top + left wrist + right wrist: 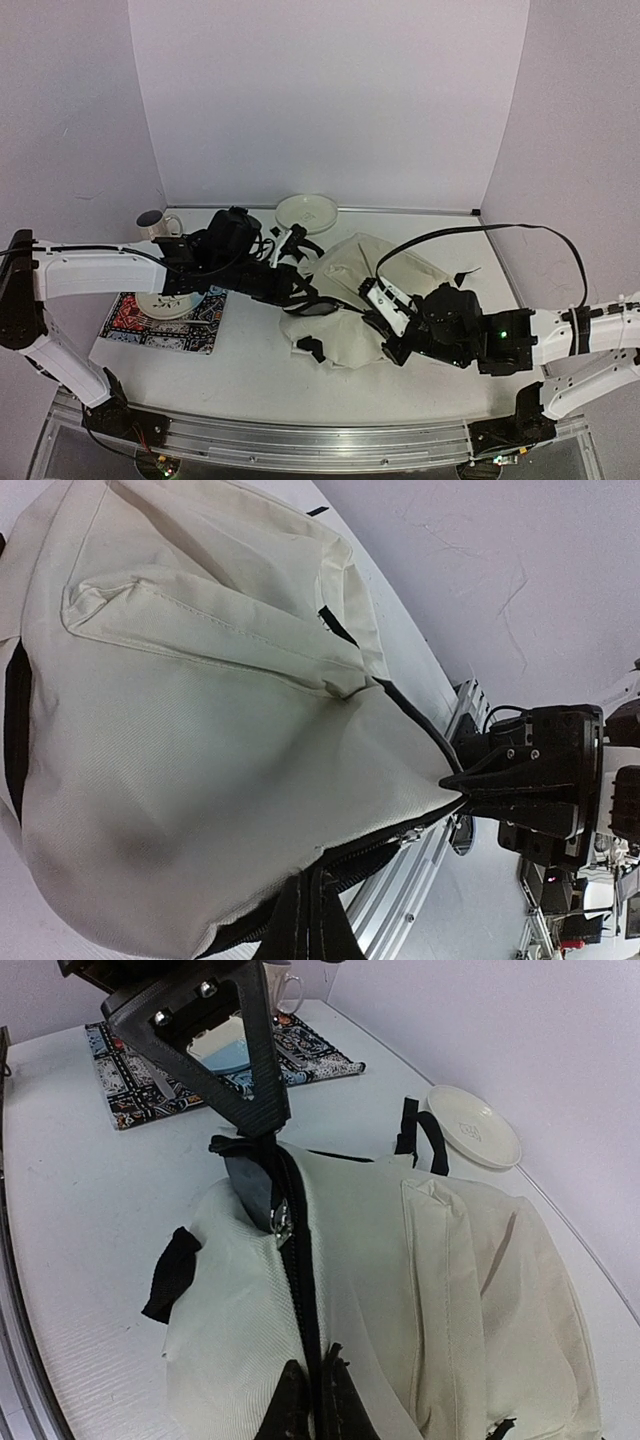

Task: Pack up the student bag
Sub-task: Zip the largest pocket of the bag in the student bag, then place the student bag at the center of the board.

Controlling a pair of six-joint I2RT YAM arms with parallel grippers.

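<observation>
Two-arm hold on the bag. The large cream soft-fabric backpack (pixel 345 275) with black straps lies flat at the middle of the white table (pixel 250 370), between the two arms.

The left gripper (pixel 262 1125) has its jaws pressed together on the bag's black-edged upper end, just above the small metal zipper pull (pixel 280 1218). The right gripper (pixel 460 785) is likewise pinched onto the cloth at the dark zipper line (pixel 303 1290), at the opposite end.

**Hazards.**
- Neither jaw appears to hold the pull itself. Drawing the arms apart would likely only stretch the cloth and leave the zipper as it is.
- The pinches are thin and sit on soft, smooth fabric, so a sharp tug could strip the cloth from either jaw and drop the bag slack.
- Unequal pulling would drag the whole bag sideways toward the round white ceramic plate (pixel 306 212) near the far wall.

**Containers.**
- The zipper line looks partly open between the left gripper and the pull, but the bag's interior is hidden and its contents cannot be told.
- The white plate near the far wall holds nothing.
- A white mug (pixel 152 225) stands at the far left, its dark inside unreadable.
- A second pale plate (pixel 170 302) rests on the patterned cloth placemat (pixel 140 325), half covered by the left arm.
</observation>
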